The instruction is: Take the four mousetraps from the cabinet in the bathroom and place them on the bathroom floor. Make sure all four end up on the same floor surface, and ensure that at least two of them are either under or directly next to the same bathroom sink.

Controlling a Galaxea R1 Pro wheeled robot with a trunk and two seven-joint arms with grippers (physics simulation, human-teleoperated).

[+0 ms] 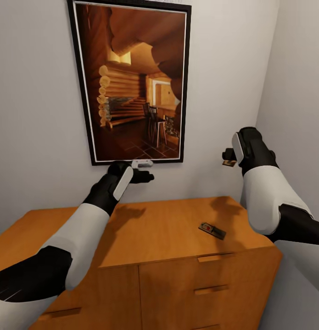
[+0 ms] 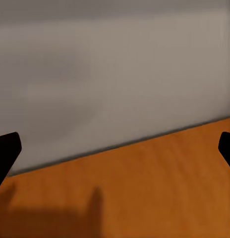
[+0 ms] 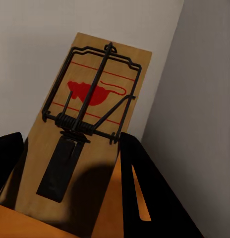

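One mousetrap [image 1: 212, 230], a small tan board with dark wire, lies on the right part of the orange-brown cabinet [image 1: 168, 224] top. My right gripper [image 1: 228, 160] is raised above the cabinet's right end near the wall corner, shut on another mousetrap [image 3: 90, 109], whose red mark and wire spring face the right wrist camera. My left gripper [image 1: 148, 170] hovers open over the cabinet top [image 2: 144, 188] close to the back wall, its fingertips [image 2: 6, 151] spread wide with nothing between them. The bathroom floor and sink are out of view.
A large framed picture [image 1: 131, 82] of a log cabin hangs on the grey wall behind the cabinet. A side wall [image 1: 297, 91] closes in on the right. Drawer fronts with slim bar handles [image 1: 210, 289] face me.
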